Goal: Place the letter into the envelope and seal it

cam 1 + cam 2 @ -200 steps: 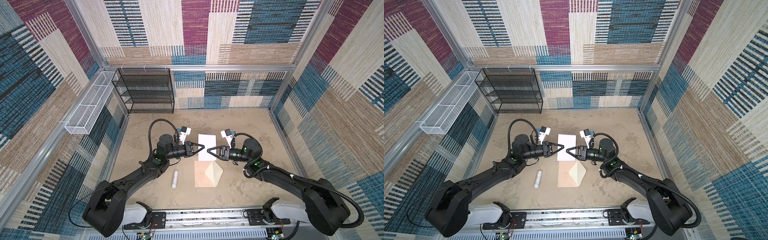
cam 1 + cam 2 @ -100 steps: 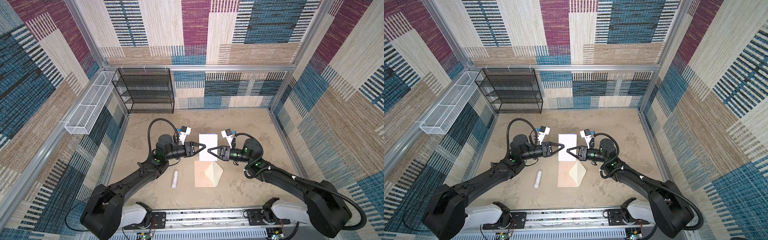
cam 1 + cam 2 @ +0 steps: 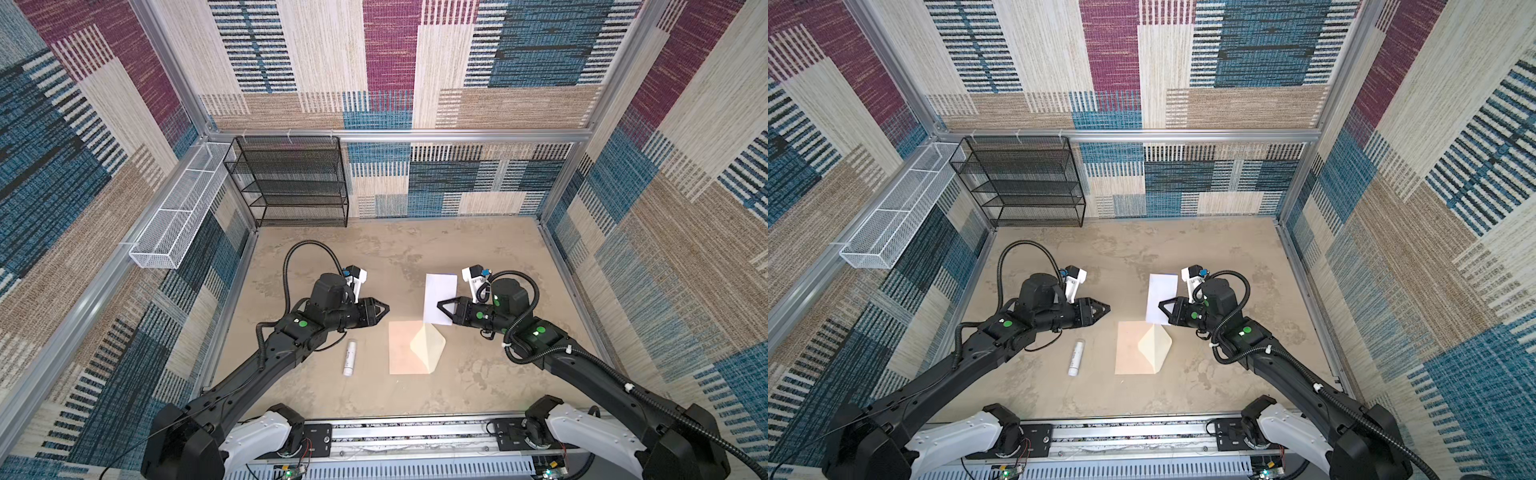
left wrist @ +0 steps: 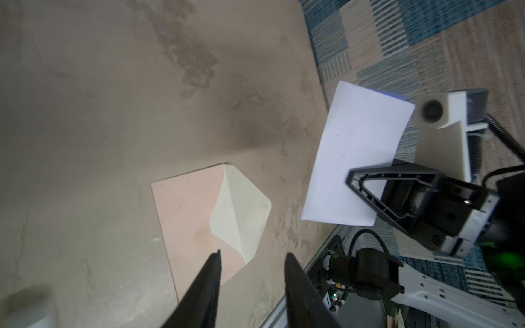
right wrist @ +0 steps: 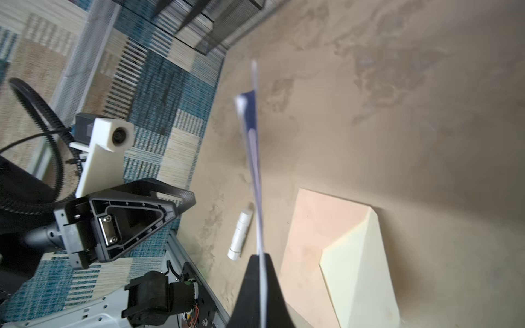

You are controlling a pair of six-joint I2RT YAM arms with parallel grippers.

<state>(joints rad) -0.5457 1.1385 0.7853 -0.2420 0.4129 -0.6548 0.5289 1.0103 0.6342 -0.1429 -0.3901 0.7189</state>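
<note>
Okay, right gripper [image 3: 439,305] [image 3: 1160,306] [image 5: 260,257] is clamped tight on the letter [image 3: 439,291] [image 3: 1162,297] [image 4: 355,153] [image 5: 254,159]. The sheet is pinched near one edge and held clear of the table [image 3: 316,399]. It stands on edge and sticks out past the fingertips. Its plain white back faces the left gripper [image 3: 386,308] [image 3: 1108,308] [image 4: 251,252], and a strip of blue border shows in the right wrist view.

Left gripper's jaws are partly apart with nothing between them. It points at the right gripper, well apart from the letter.

Envelope [image 3: 403,349] [image 3: 1129,349] [image 4: 187,210] [image 5: 315,227] lies flat on the table below the gap between the two grippers, touching neither. Its cream flap is open and raised on the right gripper's side.

White tube [image 3: 349,357] [image 3: 1075,358] [image 5: 240,235] lies on the table just below the left gripper, beside the envelope but apart from it.
</note>
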